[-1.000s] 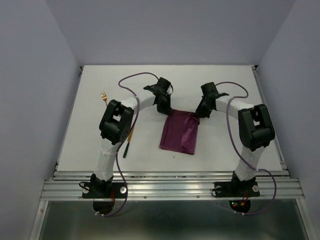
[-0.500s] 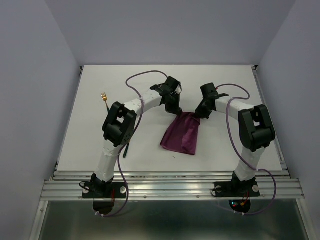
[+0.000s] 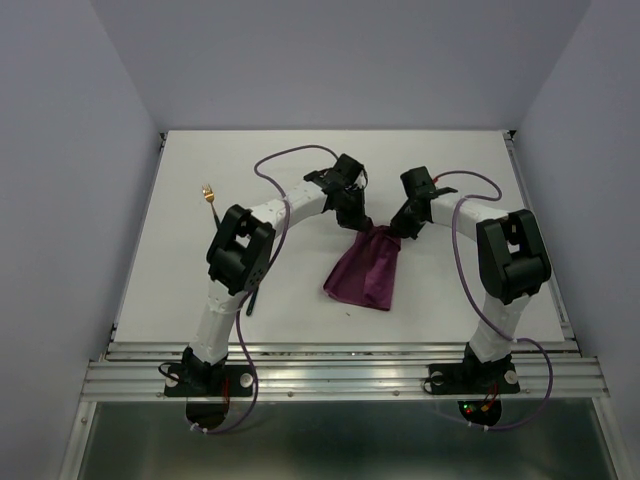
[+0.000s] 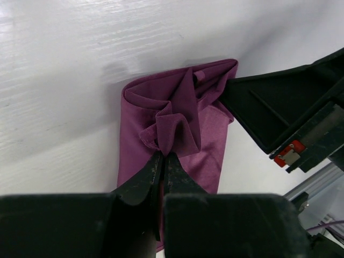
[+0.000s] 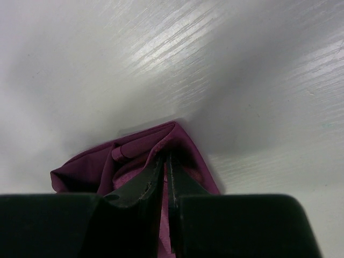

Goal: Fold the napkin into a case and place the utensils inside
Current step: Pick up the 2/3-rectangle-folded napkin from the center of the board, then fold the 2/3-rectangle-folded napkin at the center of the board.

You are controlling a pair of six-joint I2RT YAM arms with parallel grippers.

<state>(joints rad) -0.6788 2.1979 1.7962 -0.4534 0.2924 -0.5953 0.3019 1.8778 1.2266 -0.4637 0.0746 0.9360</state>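
The left hand [image 3: 356, 220], pinching the napkin [image 3: 365, 272] at its far-left corner, has swung right toward the right hand [image 3: 401, 228], which pinches the other far corner. The far edge now bunches between them above the table [image 3: 450, 170], so the fold looks underway.

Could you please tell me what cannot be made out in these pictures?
Top view: the left arm covers the knife except one dark end.
Top view: the fork is too small to count prongs.
Left wrist view: the left end effector hides the near end of the napkin.
Right wrist view: the right end effector does the same.
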